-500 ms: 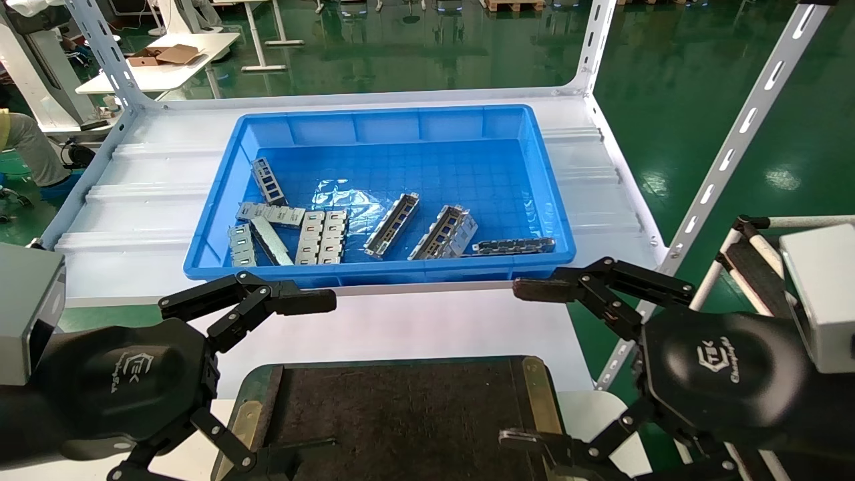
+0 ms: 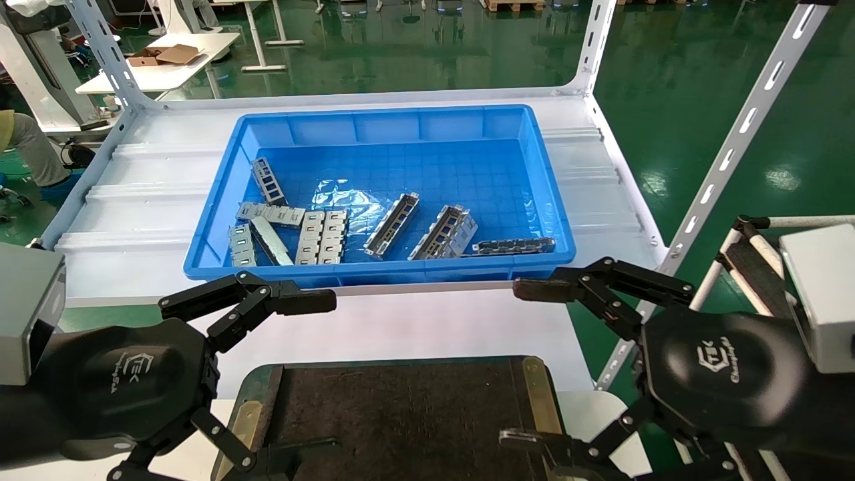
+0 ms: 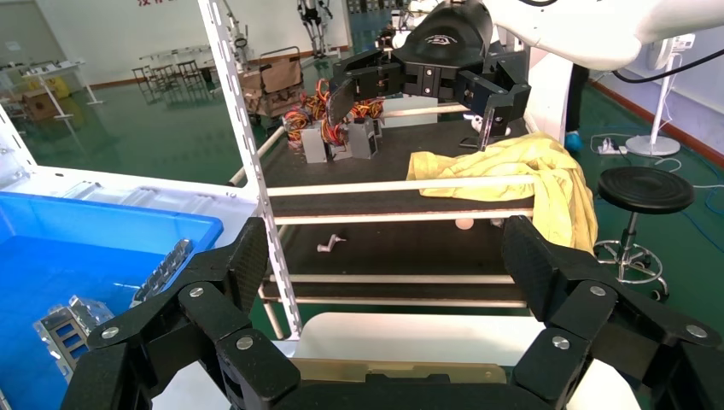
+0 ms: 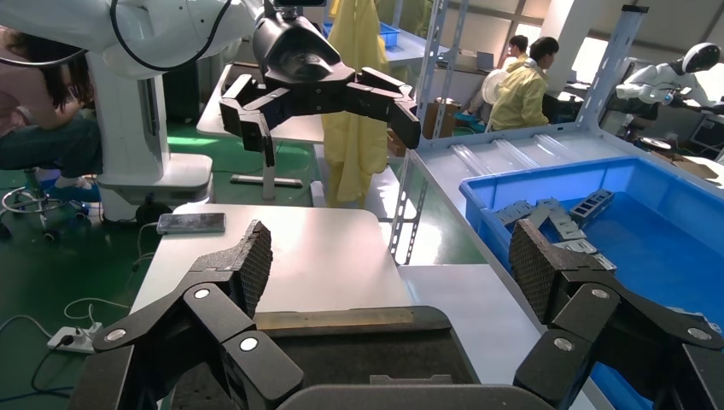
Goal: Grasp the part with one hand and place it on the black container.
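Silver-grey, the part [image 2: 392, 224] lay in the blue bin [image 2: 220, 254]. Both wrist views showed left pincer [image 2: 304, 381] and right pincer [image 2: 528, 364] spread apart, empty, flanking the black container [image 2: 401, 414].

You have a glossy blue plastic bin [image 2: 558, 220] holding several bare stamped metal parts [image 2: 392, 224], and a matt, felt-like black container [image 2: 401, 407] with brass-coloured strips.

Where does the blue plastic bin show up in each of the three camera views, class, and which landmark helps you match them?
Head view: the blue bin fills the centre, on the white shelf, metal parts inside.
Left wrist view: a corner of it at the left edge.
Right wrist view: at the right edge.
Shared landmark: the white slotted upright beside the bin.
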You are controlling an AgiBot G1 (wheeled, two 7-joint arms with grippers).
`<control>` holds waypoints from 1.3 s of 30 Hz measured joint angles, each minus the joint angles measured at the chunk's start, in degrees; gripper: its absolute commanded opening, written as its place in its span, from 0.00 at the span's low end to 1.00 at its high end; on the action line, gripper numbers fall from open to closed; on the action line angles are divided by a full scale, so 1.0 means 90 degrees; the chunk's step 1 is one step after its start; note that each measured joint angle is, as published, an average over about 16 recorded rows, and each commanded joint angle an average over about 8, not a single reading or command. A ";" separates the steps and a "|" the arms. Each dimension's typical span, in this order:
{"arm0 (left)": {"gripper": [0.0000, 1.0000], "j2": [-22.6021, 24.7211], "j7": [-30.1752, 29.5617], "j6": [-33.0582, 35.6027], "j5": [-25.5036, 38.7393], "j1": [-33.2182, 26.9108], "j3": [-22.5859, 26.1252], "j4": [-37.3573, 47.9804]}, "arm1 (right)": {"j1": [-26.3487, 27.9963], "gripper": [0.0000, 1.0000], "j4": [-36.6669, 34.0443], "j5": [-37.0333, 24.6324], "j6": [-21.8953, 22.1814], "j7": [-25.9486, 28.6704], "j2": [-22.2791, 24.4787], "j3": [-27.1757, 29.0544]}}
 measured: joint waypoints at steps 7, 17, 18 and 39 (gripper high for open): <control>1.00 0.0000 0.0000 0.0000 0.0000 0.0000 0.0000 0.0000 | 0.0000 1.00 0.0000 0.0000 0.0000 0.0000 0.0000 0.0000; 1.00 0.0000 0.0000 0.0000 0.0000 0.0000 0.0000 0.0000 | 0.0000 1.00 0.0000 0.0000 0.0000 0.0000 0.0000 0.0000; 1.00 0.0000 0.0000 0.0000 0.0000 0.0000 0.0000 0.0000 | 0.0000 1.00 0.0000 0.0000 0.0000 0.0000 0.0000 0.0000; 1.00 0.0198 -0.0066 -0.0511 0.0285 -0.0069 0.0077 0.0056 | 0.0003 1.00 -0.0004 0.0001 -0.0002 -0.0002 -0.0001 -0.0003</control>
